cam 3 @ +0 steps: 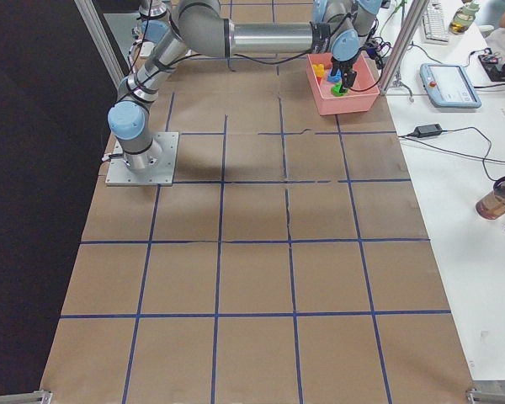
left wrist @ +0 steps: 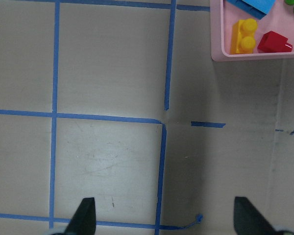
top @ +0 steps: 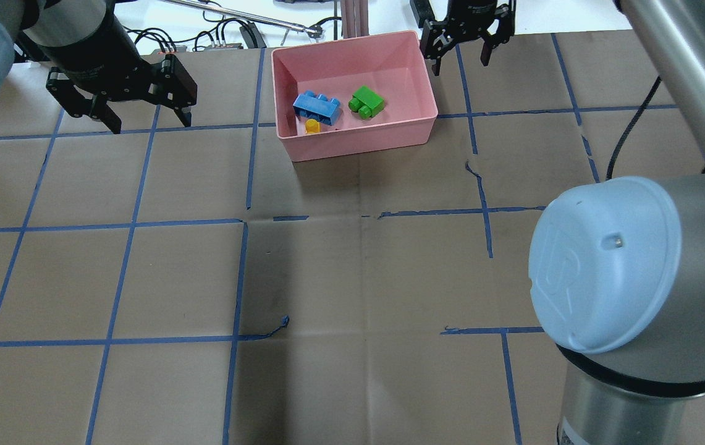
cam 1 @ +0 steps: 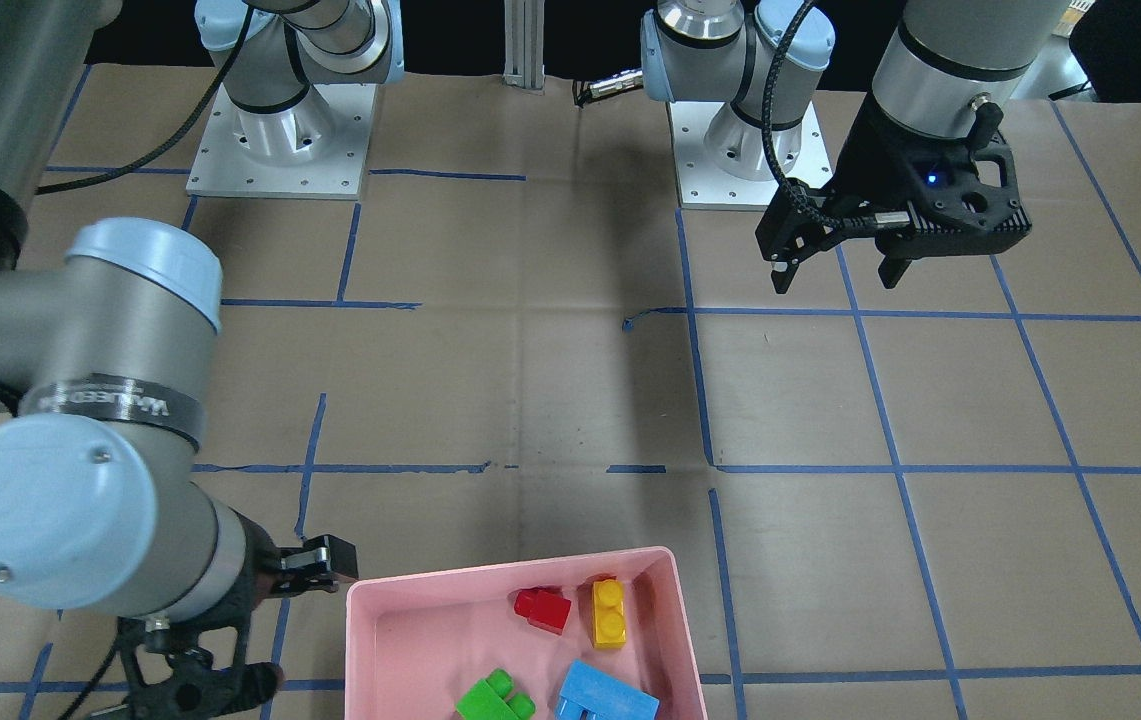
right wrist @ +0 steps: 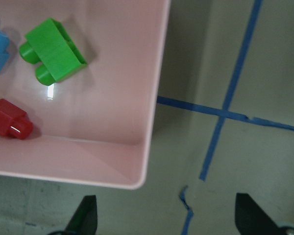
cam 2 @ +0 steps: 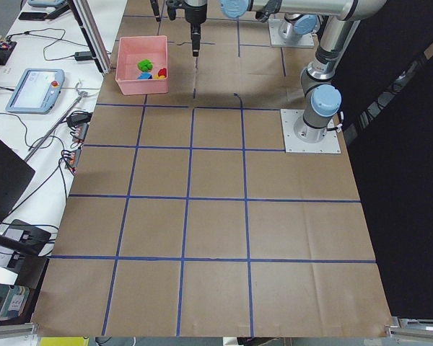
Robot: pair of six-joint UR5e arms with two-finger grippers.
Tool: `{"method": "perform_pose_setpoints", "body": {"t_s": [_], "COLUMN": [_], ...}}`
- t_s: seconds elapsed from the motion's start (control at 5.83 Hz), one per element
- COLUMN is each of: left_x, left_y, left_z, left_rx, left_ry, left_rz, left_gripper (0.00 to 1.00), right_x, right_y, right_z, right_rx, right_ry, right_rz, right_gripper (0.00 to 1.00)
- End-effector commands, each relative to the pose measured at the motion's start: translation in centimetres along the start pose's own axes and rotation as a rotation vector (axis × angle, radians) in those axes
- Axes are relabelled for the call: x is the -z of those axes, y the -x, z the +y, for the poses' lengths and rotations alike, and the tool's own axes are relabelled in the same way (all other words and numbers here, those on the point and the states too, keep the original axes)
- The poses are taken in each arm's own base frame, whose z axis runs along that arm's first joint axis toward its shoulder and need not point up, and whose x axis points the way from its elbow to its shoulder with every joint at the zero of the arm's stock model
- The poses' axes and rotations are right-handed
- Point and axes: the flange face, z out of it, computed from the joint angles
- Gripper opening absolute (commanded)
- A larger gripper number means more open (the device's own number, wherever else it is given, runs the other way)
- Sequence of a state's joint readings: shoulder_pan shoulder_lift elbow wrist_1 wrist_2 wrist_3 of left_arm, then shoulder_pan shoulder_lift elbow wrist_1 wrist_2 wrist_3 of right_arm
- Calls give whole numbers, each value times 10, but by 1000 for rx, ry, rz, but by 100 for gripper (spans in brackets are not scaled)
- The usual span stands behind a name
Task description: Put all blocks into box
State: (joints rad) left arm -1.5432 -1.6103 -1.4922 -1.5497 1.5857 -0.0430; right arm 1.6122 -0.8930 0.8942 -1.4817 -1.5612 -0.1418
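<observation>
red brick (cam 1: pixel 542 608) hidden by box (top: pixel 358 139) wall overhead, yellow brick (top: pixel 312 126) mostly hidden too

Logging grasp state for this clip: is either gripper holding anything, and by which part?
Nothing is held. Left gripper and right gripper are open and empty; green block, blue block, yellow block and red block lie in the box.

overhead: behind robot, down | front: facing robot | wrists: close, downward | shared: pink box (top: pixel 364 141)
</observation>
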Motion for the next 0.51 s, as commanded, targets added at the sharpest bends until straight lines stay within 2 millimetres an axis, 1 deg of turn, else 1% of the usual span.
{"method": "perform_pose_setpoints", "body": {"t_s": [0.0,0.17,0.34], "left_x": [1,1,1], "left_y": [0,0,0], "left_z": [0,0,0], "left_rx": [0,0,0], "left_ry": [-1,-3,-1], "left_rz": [1,3,4], "left_gripper": [100,100,100], "right_x": [44,64,74], "right_y": [-24,-10,1], "right_z": [77,139,188], "right_rx": [-63,-98,-170], "right_ry": [37,25,19], "right_rz": [-9,-6,-9], "right_gripper": [99,99,99]}}
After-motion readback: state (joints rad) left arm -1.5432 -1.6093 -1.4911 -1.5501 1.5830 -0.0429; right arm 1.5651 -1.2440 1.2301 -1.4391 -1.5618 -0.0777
